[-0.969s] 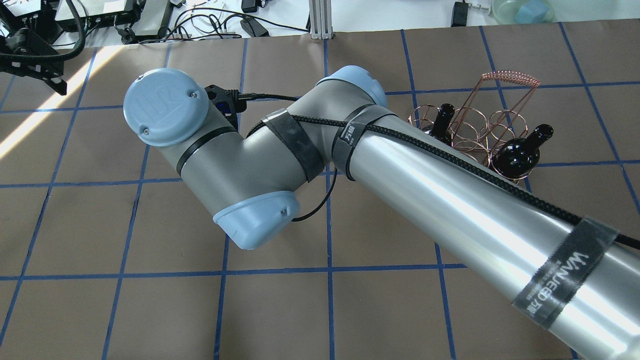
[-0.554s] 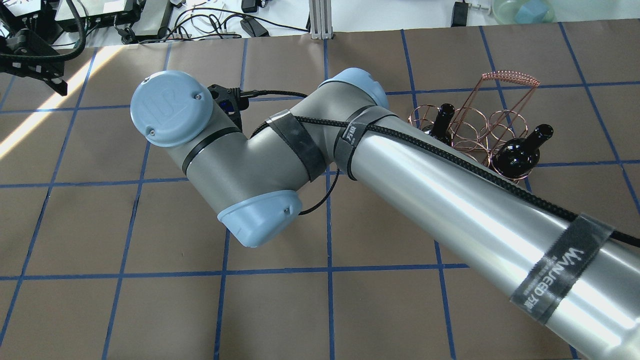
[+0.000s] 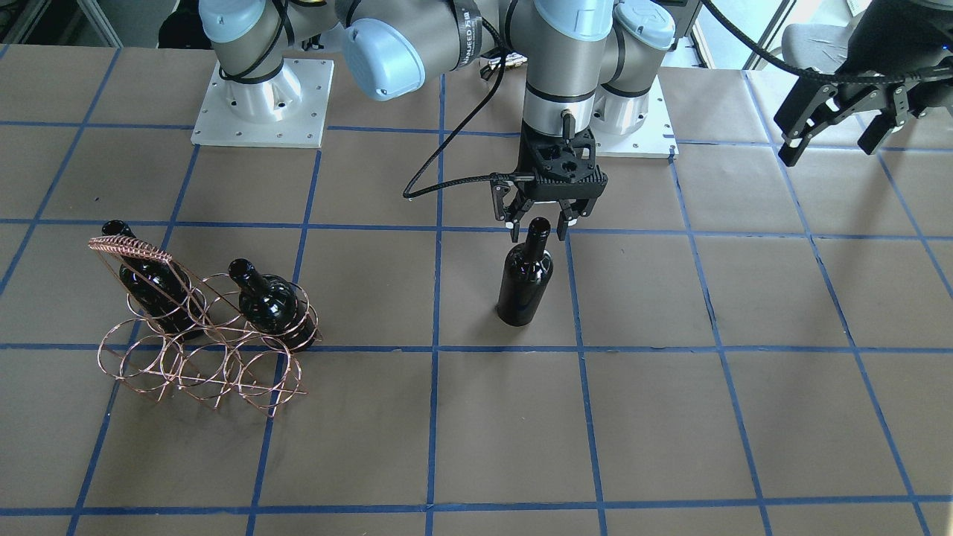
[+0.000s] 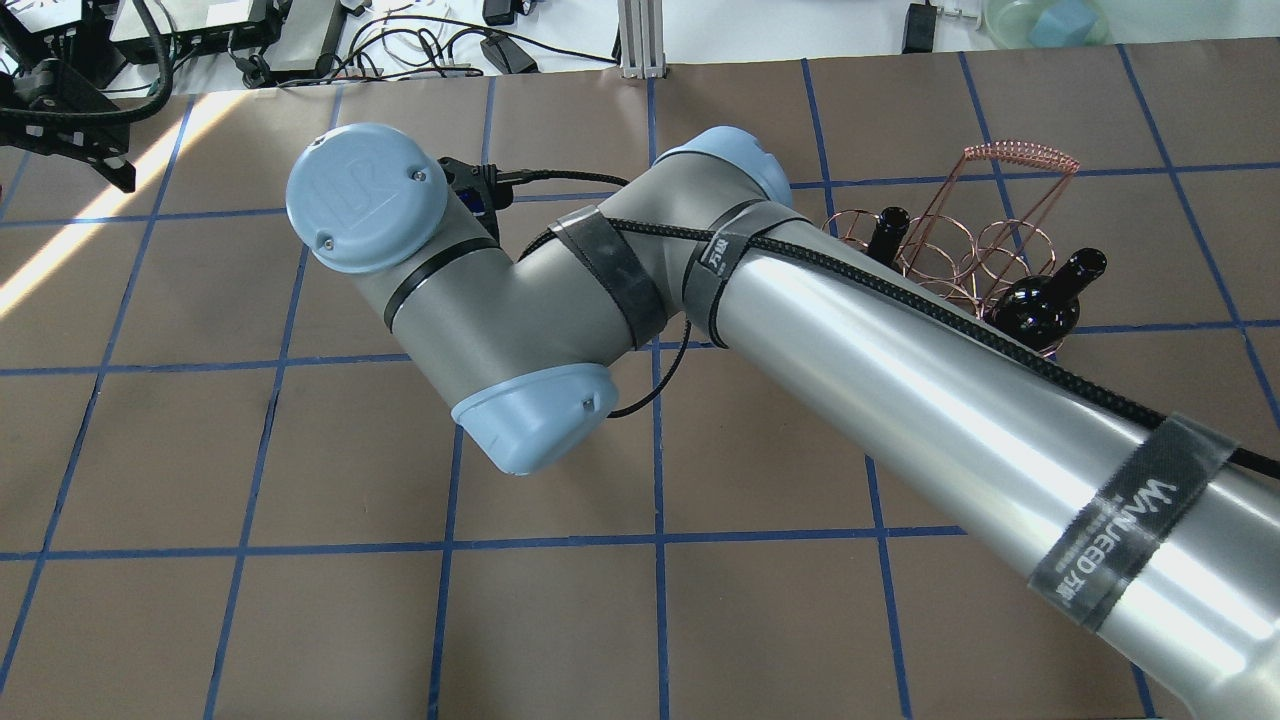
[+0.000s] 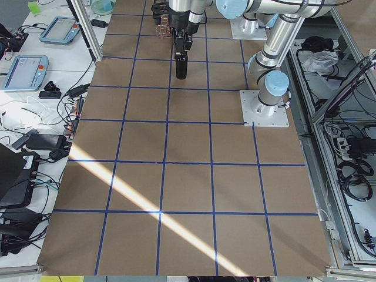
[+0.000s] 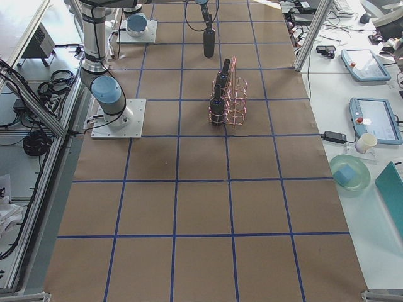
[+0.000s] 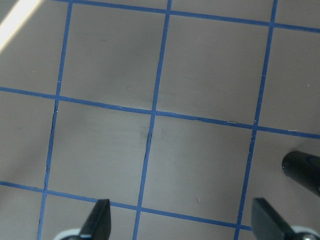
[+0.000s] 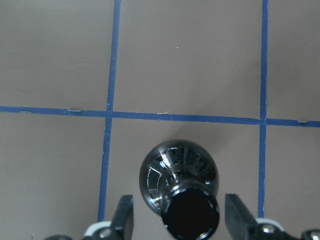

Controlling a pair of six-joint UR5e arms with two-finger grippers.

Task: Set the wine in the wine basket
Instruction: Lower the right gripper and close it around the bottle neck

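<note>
- right gripper [image 3: 537,223] is sitting right at the top of the wine [image 3: 525,279], jaws spread, one finger on each side of the mouth
- in the right wrist view you can see its fingers [image 8: 125,215] with a gap to the neck on both sides, so it's released, not squeezing anything
- the wine stands upright on the table [image 3: 744,417], pretty much dead centre of the front-facing frame, just below a blue tape line
- from overhead you can't see that bottle at all, the right arm's wrist and forearm cover it
- wine basket [image 3: 201,357] is at the lower left of the front-facing frame, well apart from the standing bottle
- two other bottles [image 3: 272,301] are already lying in its rings at a slant, necks pointing up-left, in the row farther from that camera; the nearer row of rings has nothing in it
- left gripper [image 3: 830,145] hangs at the upper right of the front-facing frame, jaws wide apart, nothing between them; its wrist view shows brown paper and blue grid lines under it, with part of the dark bottle at the right edge
</note>
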